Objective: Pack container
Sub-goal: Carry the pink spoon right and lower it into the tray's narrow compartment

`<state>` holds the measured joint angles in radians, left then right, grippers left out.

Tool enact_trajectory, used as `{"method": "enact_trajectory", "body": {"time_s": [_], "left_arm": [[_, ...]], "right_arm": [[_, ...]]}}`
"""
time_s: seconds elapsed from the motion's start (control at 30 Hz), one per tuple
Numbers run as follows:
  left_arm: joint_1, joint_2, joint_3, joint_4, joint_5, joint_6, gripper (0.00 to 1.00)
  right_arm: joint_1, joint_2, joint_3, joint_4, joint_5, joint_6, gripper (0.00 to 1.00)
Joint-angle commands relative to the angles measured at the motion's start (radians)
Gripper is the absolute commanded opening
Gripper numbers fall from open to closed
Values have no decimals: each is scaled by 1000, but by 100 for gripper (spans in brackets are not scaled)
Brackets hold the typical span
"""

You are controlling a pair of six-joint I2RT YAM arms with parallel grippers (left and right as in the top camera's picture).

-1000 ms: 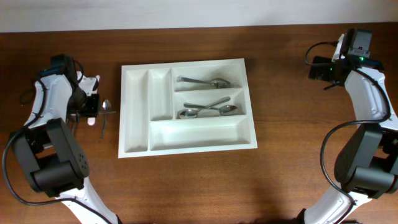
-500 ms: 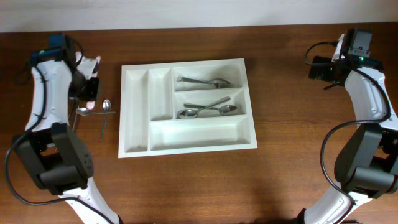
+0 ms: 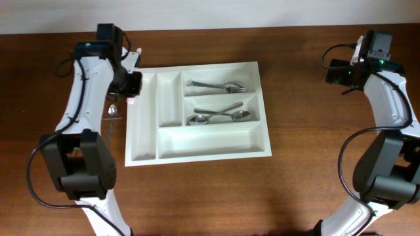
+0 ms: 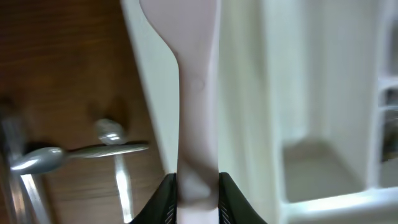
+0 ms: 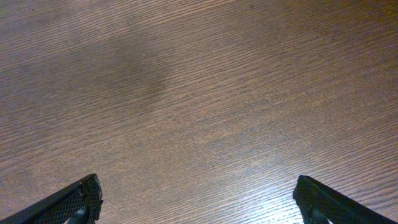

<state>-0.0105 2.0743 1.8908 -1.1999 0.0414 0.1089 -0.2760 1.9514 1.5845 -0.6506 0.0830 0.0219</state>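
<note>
The container [image 3: 207, 140] is a large white tray in the middle of the table. Metal forks lie in its upper right compartment [image 3: 216, 85] and spoons in the one below it [image 3: 220, 116]. My left gripper [image 3: 131, 86] hangs over the tray's far left corner, shut on a pale pink utensil [image 4: 198, 93]. In the left wrist view the gripper [image 4: 198, 182] pinches the handle, which runs along the tray's left wall [image 4: 155, 124]. At the far right my right gripper [image 3: 338, 71] stands open [image 5: 199, 193] over bare wood.
Loose metal spoons [image 3: 111, 113] lie on the table just left of the tray; the left wrist view shows them too [image 4: 93, 149]. The table's far edge meets a pale wall [image 3: 210, 13] behind both arms.
My left arm has swung away from the loose spoons, back and to the right, carrying the pink utensil to the tray's far left corner. The right arm has not moved.
</note>
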Motion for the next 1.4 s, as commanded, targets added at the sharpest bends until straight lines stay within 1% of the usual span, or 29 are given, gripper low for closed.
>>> {"method": "enact_trajectory", "body": {"time_s": [0.0, 0.1, 0.17, 0.33, 0.4, 0.57, 0.77, 1.03, 1.13, 1.23, 1.27, 1.33, 1.37], "left_arm": [[-34, 7, 18, 14, 76, -146, 2], [-71, 7, 17, 27, 75, -254, 2], [-92, 7, 17, 34, 75, -295, 2], [-148, 7, 15, 35, 74, -312, 2], [-164, 8, 10, 29, 63, -353, 2], [-172, 29, 7, -14, 56, -412, 2], [-172, 81, 7, -62, 57, -412, 2], [-175, 119, 7, -74, 84, -412, 2], [-177, 120, 7, -69, 84, -412, 11], [-177, 120, 7, -68, 83, -412, 14], [-177, 120, 7, -68, 83, -411, 17], [-177, 120, 7, -65, 83, -412, 17], [-177, 120, 7, -64, 83, -412, 20]], "right_arm": [[1, 3, 16, -1, 15, 0, 99], [0, 3, 16, -1, 15, 1, 99], [1, 3, 16, -1, 15, 0, 99], [0, 3, 16, -1, 15, 0, 99], [0, 3, 16, -1, 15, 0, 99], [0, 3, 16, -1, 15, 0, 99], [1, 3, 16, -1, 15, 1, 99], [0, 3, 16, -1, 15, 1, 99], [0, 3, 16, -1, 15, 1, 99], [0, 3, 16, -1, 15, 1, 99], [0, 3, 16, -1, 15, 1, 99], [0, 3, 16, -1, 15, 1, 99], [0, 3, 16, -1, 15, 1, 99]]}}
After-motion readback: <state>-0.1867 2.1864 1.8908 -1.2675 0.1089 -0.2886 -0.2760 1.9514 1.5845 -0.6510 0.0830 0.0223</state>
